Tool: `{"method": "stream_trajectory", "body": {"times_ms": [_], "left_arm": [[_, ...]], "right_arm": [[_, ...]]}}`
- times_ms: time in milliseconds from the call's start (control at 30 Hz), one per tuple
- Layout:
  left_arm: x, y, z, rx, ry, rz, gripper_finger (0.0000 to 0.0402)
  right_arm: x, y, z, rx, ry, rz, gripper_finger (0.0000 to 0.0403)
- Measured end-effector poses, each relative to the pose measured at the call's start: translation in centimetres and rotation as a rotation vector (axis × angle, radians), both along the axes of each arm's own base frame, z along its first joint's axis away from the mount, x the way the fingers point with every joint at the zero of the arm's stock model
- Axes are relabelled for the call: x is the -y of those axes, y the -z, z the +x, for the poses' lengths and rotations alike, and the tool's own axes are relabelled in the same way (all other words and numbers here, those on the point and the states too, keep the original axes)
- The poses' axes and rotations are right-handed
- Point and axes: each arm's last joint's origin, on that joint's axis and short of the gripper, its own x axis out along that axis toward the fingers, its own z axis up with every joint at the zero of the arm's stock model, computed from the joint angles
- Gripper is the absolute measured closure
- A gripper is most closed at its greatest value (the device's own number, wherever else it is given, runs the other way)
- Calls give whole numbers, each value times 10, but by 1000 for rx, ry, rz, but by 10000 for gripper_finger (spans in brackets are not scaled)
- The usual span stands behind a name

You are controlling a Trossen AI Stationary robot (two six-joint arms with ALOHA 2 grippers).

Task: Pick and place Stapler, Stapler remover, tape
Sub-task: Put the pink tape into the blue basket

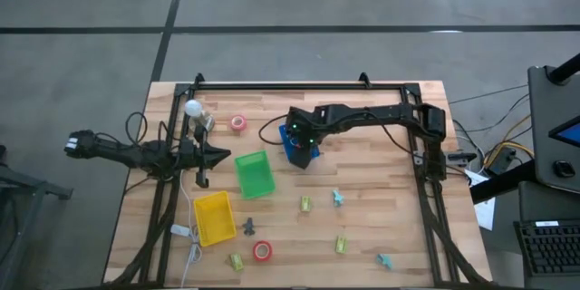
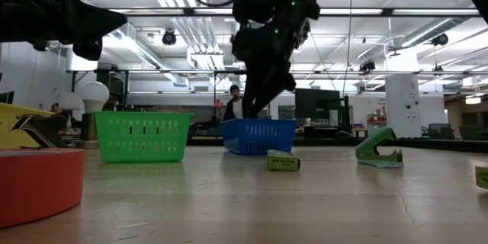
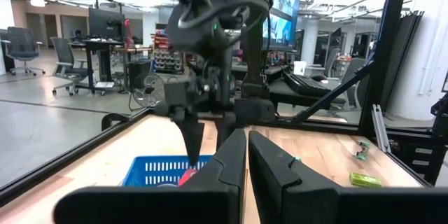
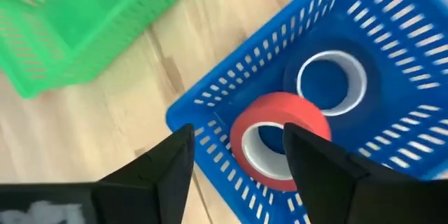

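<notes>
Blue bin [image 4: 364, 56] sits beside the green bin [image 4: 84, 21]. Right gripper [image 4: 238, 157] hangs above it, fingers spread and empty. Left gripper [image 3: 247, 175] waits pressed together. Advice: lift straight up, clear of the wall. Red tape roll [image 4: 276, 136], pale-cored, lies inside against a blue roll [image 4: 332, 84].

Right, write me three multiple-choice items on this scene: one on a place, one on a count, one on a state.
1. The right pincer is over:
A) blue bin
B) green bin
C) yellow bin

2. Tape rolls visible in the blue bin:
A) none
B) two
C) five

3. The right pincer is:
A) open
B) shut on a stapler
C) shut on a bin

Answers:
1 A, wrist view looks into it.
2 B, a red roll and a blue roll.
3 A, fingers apart, holding nothing.
</notes>
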Motion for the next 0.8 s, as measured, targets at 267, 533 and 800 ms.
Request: {"method": "stream_trajectory", "body": {"times_ms": [267, 533, 800], "left_arm": [[0, 0, 0, -1, 0, 0, 378], [0, 0, 0, -2, 0, 0, 378], [0, 1, 0, -7, 0, 2, 378]], "right_arm": [[-17, -26, -10, 55, -38, -33, 184], [-54, -38, -27, 18, -71, -100, 204], [-96, -34, -54, 7, -104, -143, 307]]}}
